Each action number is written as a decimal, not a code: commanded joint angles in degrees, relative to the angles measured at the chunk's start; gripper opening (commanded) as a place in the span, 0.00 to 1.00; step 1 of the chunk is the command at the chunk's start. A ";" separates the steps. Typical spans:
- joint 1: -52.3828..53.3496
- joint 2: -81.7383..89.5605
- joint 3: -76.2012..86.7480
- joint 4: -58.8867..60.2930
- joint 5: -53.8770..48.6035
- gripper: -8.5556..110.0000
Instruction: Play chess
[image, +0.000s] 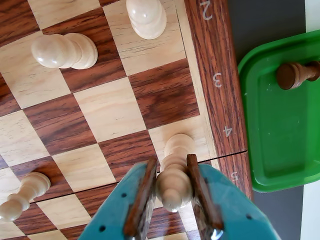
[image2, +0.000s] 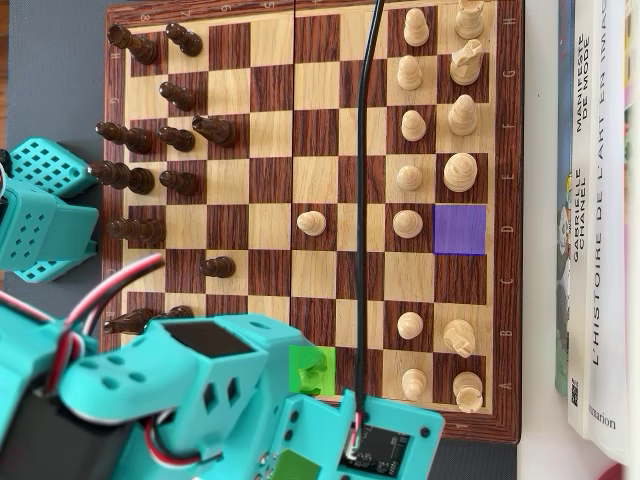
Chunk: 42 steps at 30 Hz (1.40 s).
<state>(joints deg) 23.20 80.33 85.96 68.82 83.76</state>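
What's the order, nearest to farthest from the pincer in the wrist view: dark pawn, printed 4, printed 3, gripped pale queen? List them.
1. Pale queen, between the fingers of the pincer.
2. Printed 4, on the board's right border.
3. Printed 3, same border, higher up.
4. Dark pawn, lying in the green tray, far right.

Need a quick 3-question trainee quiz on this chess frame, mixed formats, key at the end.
1. True or false: in the wrist view the gripper has its fingers either side of a light queen.
2. What lies in the green tray beside the board? A) a dark piece B) a light piece C) nothing
3. Fill in: in the overhead view one board square is overlaid in solid ____.

Key: 1 true; 2 A, the dark piece; 3 purple.
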 joint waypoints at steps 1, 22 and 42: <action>0.70 0.26 -2.02 0.26 -0.26 0.10; 0.79 0.44 -2.29 0.26 -0.35 0.13; 1.23 4.66 -2.20 2.72 -0.26 0.17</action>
<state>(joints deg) 23.29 82.09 85.34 71.37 83.76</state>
